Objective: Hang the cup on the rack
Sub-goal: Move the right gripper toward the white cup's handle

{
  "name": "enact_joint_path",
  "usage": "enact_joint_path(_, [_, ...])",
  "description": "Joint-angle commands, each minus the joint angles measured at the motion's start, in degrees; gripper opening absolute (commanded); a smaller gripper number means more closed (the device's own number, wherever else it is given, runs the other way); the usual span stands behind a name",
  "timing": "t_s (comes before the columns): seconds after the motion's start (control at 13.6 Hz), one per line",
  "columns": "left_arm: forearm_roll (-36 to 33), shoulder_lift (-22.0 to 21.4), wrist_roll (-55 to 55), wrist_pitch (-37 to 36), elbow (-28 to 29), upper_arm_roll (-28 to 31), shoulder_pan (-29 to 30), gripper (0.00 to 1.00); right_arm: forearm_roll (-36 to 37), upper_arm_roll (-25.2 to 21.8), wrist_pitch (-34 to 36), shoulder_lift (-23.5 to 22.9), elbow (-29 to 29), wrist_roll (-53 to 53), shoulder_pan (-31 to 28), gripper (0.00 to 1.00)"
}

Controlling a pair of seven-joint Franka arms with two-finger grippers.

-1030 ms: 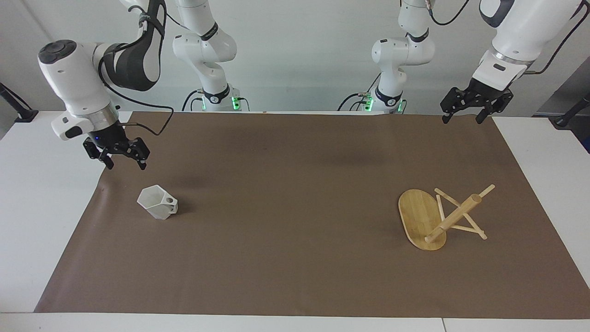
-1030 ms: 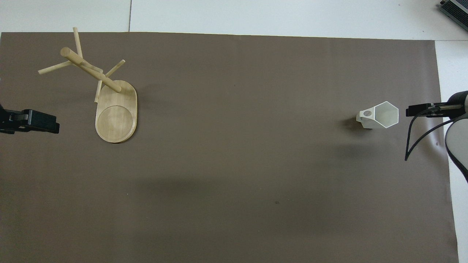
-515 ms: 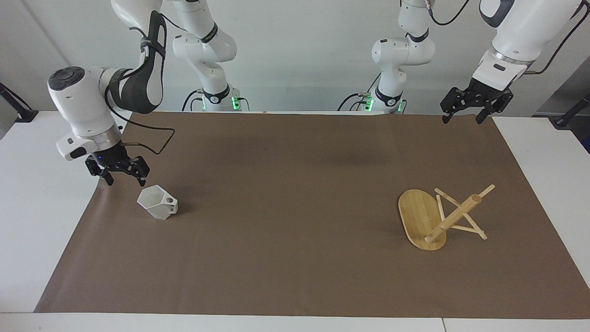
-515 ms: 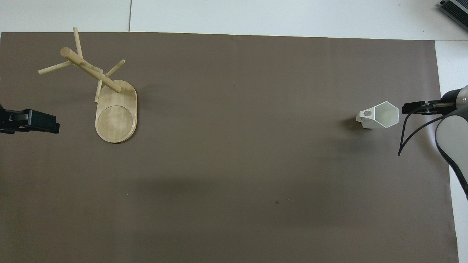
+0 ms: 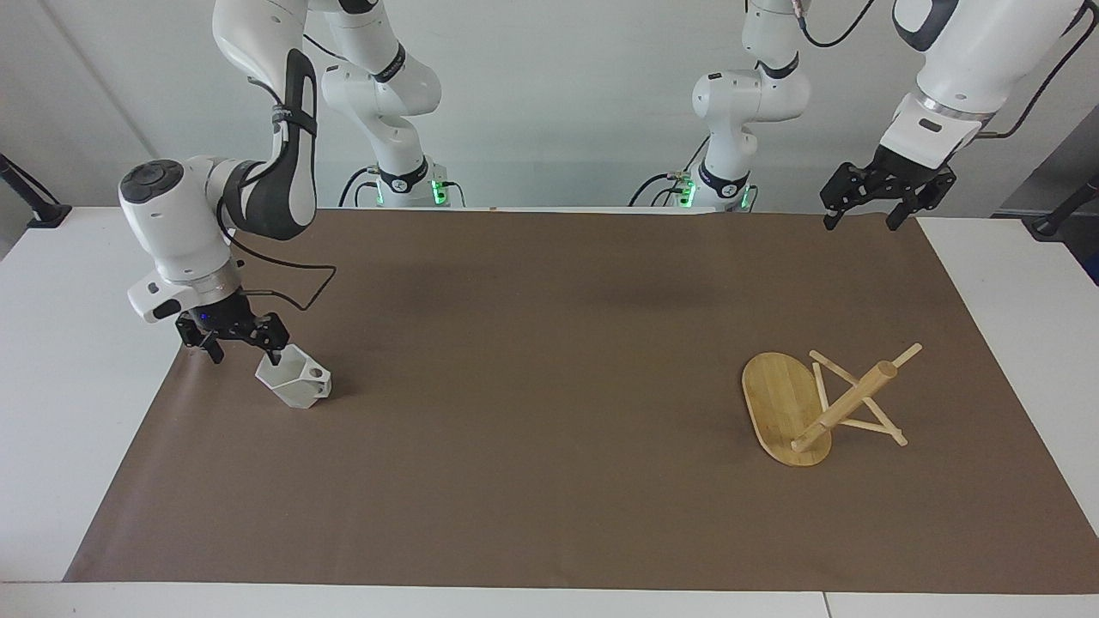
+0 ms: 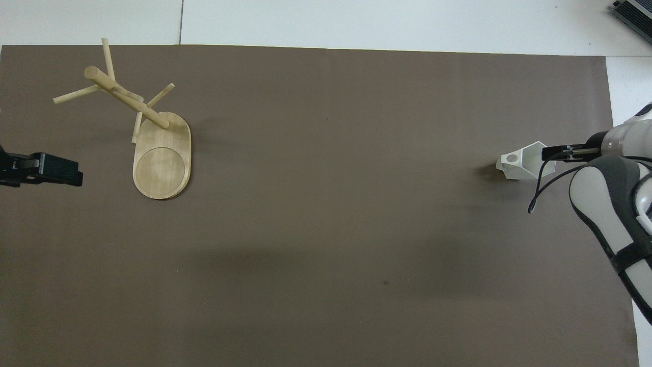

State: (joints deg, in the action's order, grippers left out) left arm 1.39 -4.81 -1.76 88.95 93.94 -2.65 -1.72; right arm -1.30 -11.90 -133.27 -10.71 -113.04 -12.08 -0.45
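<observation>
The white faceted cup (image 5: 294, 382) (image 6: 518, 164) stands upright on the brown mat toward the right arm's end of the table, its pierced handle pointing toward the table's middle. My right gripper (image 5: 246, 352) (image 6: 556, 152) is open and low at the cup's rim, on the side away from the handle. One fingertip (image 5: 276, 348) is at the rim; I cannot tell whether it touches. The bamboo rack (image 5: 824, 408) (image 6: 153, 137) stands on its oval base toward the left arm's end. My left gripper (image 5: 861, 219) (image 6: 43, 169) waits open in the air, apart from the rack.
A brown mat (image 5: 549, 481) covers most of the white table (image 5: 69, 386). A grey device (image 6: 634, 12) shows at the table's corner farthest from the robots, at the right arm's end. A black cable (image 5: 300, 287) loops from the right wrist above the mat.
My right gripper has come down and moved toward the cup, from above the mat's edge to the cup's rim. The left arm, the cup and the rack have not moved.
</observation>
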Motion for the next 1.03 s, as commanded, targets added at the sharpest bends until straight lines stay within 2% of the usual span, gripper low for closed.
enact_joint_path(0.0, [-1.1, -1.3, -0.4, 1.0, 1.6, -0.3, 0.6, 1.00, 0.9, 0.4, -1.4, 0.0, -1.3, 0.1, -0.5, 1.00])
enact_joint_path(0.29, [-1.1, -1.3, -0.4, 1.0, 1.6, -0.3, 0.6, 1.00, 0.8, 0.4, -4.6, 0.0, -4.4, 0.3, -0.5, 1.00])
enact_joint_path(0.74, [-1.1, -1.3, -0.4, 0.9, 1.6, -0.3, 0.6, 1.00, 0.8, 0.4, -4.9, 0.1, -4.6, 0.7, -0.5, 1.00])
enact_joint_path(0.96, [-1.1, -1.3, -0.4, 1.0, 1.6, -0.3, 0.6, 1.00, 0.8, 0.4, -4.9, 0.1, -4.6, 0.7, -0.5, 0.92])
